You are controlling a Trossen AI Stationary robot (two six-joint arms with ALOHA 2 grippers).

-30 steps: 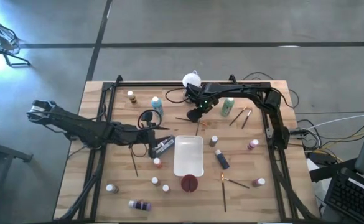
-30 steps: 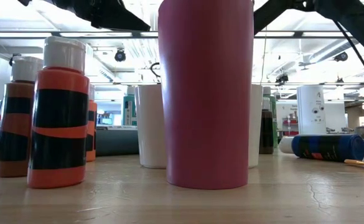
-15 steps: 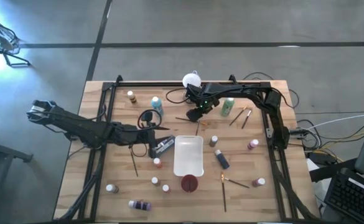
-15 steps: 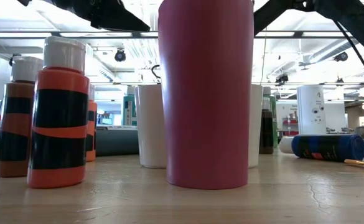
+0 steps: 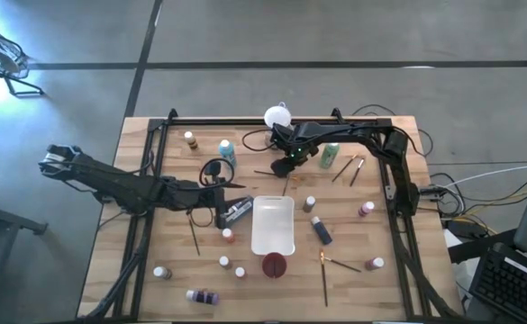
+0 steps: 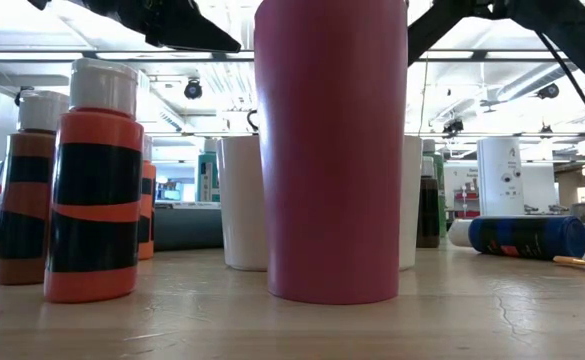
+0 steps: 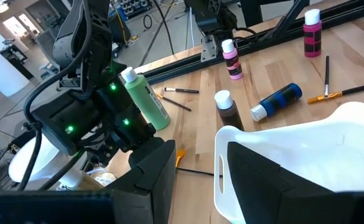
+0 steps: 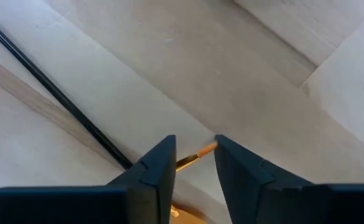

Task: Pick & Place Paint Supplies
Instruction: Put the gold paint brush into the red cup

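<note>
Robotics lab, concrete floor (image 5: pixel 335 36), ceiling strip lights (image 6: pixel 532 75), wooden table (image 5: pixel 389 288)

12 bottles (image 5: pixel 226 149), 7 brushes (image 5: pixel 193 233), 1 tray (image 5: pixel 273 225).

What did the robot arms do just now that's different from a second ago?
The right gripper dipped lower onto the thin black-handled brush and narrowed its fingers around its orange end. The left gripper stayed high above the table, left of the white rectangular tray. The small paint bottles didn't move.

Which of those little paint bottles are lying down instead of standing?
Two lie on their sides: the dark blue bottle right of the white tray, and the purple bottle near the table's front edge. The others stand with white caps up.
</note>
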